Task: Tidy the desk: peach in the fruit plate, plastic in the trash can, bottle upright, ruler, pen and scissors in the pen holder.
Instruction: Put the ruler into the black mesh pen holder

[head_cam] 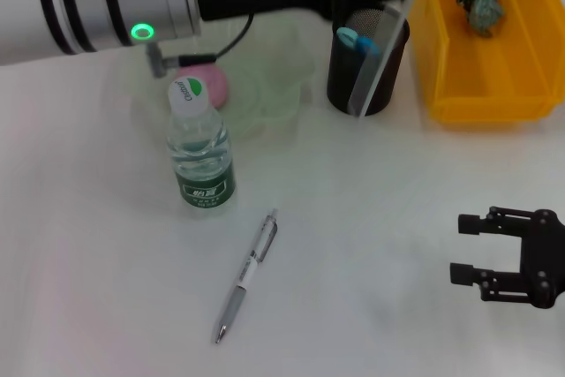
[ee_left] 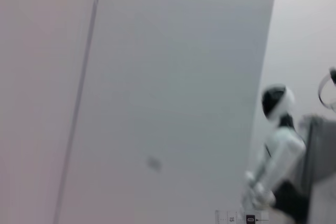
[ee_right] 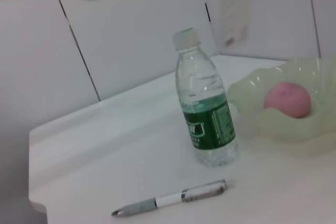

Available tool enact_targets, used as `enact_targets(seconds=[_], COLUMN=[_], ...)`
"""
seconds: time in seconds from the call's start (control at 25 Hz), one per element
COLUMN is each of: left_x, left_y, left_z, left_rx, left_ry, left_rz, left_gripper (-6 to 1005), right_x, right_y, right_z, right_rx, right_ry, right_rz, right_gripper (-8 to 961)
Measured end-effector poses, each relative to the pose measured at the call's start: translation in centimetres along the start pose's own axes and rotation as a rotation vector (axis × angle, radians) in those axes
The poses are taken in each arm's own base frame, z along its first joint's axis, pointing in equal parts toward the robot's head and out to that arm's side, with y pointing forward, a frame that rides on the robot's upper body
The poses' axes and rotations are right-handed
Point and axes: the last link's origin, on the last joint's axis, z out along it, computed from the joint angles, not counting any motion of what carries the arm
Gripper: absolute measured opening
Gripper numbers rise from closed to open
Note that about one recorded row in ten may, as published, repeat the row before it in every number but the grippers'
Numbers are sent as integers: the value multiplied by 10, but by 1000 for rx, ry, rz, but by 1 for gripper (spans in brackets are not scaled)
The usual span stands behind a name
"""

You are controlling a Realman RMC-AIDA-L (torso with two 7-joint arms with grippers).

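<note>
Head view: white desk under everything. Near its middle, a slim silver-grey and clear pen, flat, long axis slanting from the near left up toward the far right, tip at the near end. Just beyond and left of it, the clear bottle with green label and white cap, upright, well clear of the pen. Behind the bottle, toward the far edge, the pale-green scalloped fruit plate with the pink peach inside. Right of the plate, the black mesh pen holder, upright, with the clear ruler held in front of it, top end tilted toward the far right, and the light-blue handles of the scissors poking up at the rim. At the far right corner, the yellow trash can with the dark green-teal plastic wadded inside. Left arm stretched across the far edge above the plate, its gripper closed on the ruler. Right gripper low over the near right edge, fingers spread wide, holding nothing.

Left wrist view: pale wall panels and a blurred robot figure beyond, the ruler's end at the bottom edge.

Right wrist view: bottle standing upright, pen lying before it along the tabletop, peach sitting in the fruit plate.
</note>
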Motion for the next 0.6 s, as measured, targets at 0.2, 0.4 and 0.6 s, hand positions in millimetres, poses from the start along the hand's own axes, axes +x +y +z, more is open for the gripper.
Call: enact_targets(seconds=[0.2,0.4,0.6], left_x=[-4,-3,0], left_y=[-18,-34,-50], left_z=[4,16,30], left_rx=[116,235,368], left_ry=[136,181,167], left_rz=[97,172,238], left_gripper=[399,406,413], right_x=[-5,-9,-11], right_y=[-2,-4,-7], right_z=[12,24,35], right_rx=[-9,-18,-26], right_ry=[-10,-19,-20], right_rz=[-12,-10,-3], right_gripper=[733,733,733])
